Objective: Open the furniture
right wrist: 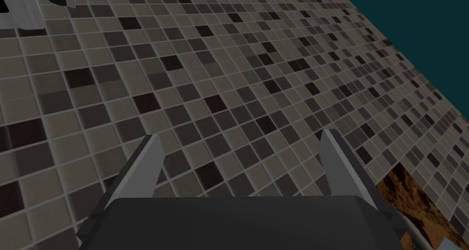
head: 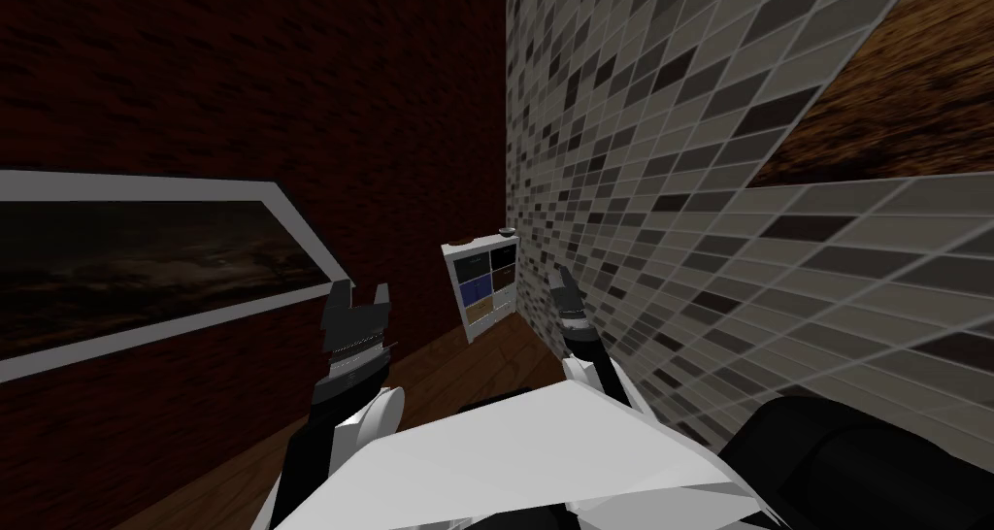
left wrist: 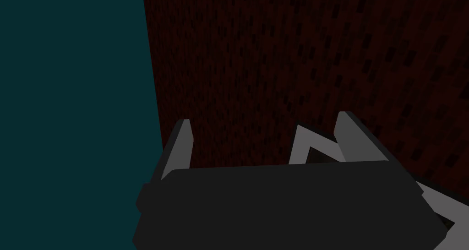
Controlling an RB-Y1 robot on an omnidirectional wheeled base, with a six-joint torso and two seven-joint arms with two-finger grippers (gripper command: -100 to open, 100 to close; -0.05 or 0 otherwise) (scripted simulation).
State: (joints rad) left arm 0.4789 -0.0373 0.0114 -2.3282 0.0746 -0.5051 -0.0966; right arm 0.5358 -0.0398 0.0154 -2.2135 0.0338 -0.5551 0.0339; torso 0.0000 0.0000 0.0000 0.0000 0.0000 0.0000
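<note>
A small white cabinet (head: 485,286) with several dark, blue and tan square fronts stands far ahead in the corner between the dark red brick wall and the tiled wall. Small items sit on its top. My left gripper (head: 357,296) is raised in front of the brick wall, well short of the cabinet, and in its wrist view its open fingers (left wrist: 183,142) hold nothing. My right gripper (head: 561,283) hangs beside the tiled wall, to the right of the cabinet and nearer to me. Its fingers (right wrist: 149,162) are open and empty too.
A mosaic tiled wall (head: 699,184) runs close along my right side. A long framed picture (head: 146,262) hangs on the brick wall at left. Brown wooden floor (head: 466,369) leads to the cabinet. A dark rounded object (head: 854,466) sits at lower right.
</note>
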